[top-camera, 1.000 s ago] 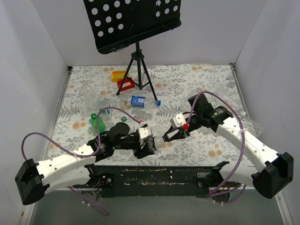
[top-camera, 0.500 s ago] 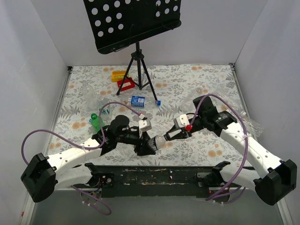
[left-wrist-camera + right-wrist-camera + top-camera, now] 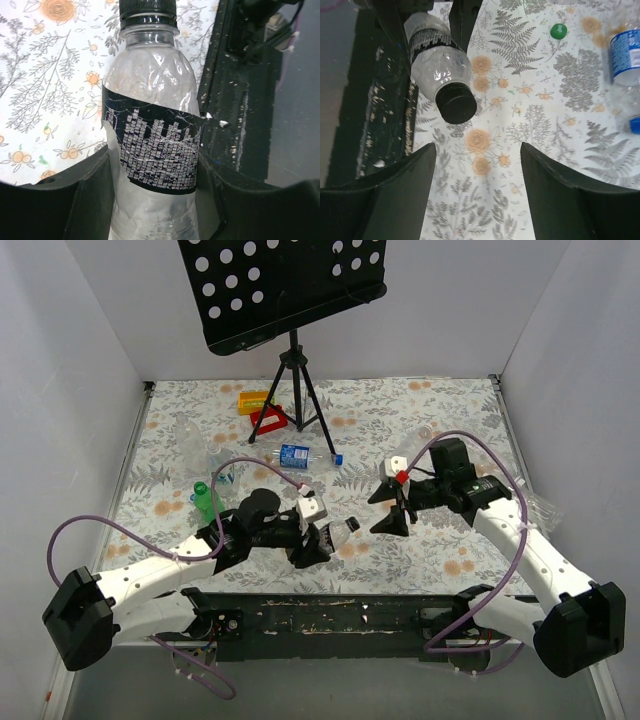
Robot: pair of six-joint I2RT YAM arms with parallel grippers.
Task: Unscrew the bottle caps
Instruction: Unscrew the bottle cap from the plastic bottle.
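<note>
White walls [image 3: 80, 360]; floral-patterned table [image 3: 440, 420]; black perforated music stand [image 3: 280, 290] at rear centre.

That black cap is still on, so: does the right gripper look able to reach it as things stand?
Probably yes. The black cap juts clear of the left gripper holding the bottle and faces the right gripper, jaws open; only bare tablecloth lies between.

The counter [image 3: 450, 420] is white with grey ferns and orange flowers; the clear bottle [image 3: 152, 150] has a black, white-printed label and a black cap [image 3: 458, 102]; a green cap [image 3: 558, 31] lies at its ten o'clock; a red block [image 3: 268, 420] and a yellow block [image 3: 252, 399] sit at the counter's eleven.
</note>
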